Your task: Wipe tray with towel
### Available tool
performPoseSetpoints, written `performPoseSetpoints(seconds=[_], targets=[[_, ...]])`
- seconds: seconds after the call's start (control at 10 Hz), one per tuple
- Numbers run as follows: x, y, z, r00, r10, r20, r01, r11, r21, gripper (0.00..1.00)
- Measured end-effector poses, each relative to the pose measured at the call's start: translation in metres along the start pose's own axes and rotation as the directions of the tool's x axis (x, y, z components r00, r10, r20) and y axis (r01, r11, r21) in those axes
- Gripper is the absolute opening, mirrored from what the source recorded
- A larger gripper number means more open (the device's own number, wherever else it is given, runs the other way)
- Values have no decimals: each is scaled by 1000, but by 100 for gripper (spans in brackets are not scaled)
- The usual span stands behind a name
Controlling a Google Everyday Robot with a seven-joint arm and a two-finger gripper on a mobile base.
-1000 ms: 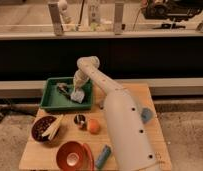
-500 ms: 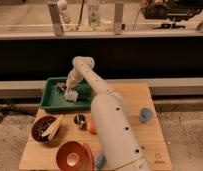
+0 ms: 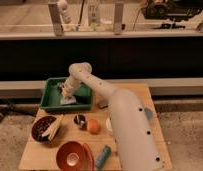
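Since 0.5 s ago the gripper [image 3: 65, 91] & towel [image 3: 68, 100] have slid toward the near rim of the tray [image 3: 49, 96]. Up front on the table [image 3: 35, 159] sit the red bowls [image 3: 72, 156] & an orange ball [image 3: 93, 126], well apart from the work. Behind them the towel lies on the tray floor, just under the gripper on its near side; the gripper is clamped shut. Bare green floor lies left & toward the far rim, so we judge the next stroke goes that way.
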Motion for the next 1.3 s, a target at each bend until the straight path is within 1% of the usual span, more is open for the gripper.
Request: performPoseSetpoints(seconds=[0.2, 0.4, 1.3], targets=[[-10, 6, -9, 1000, 23, -14, -23, 1000, -20, 0], [-16, 19, -18, 997, 60, -45, -62, 997, -44, 0], [-15, 15, -17, 997, 59, -46, -61, 997, -42, 0]])
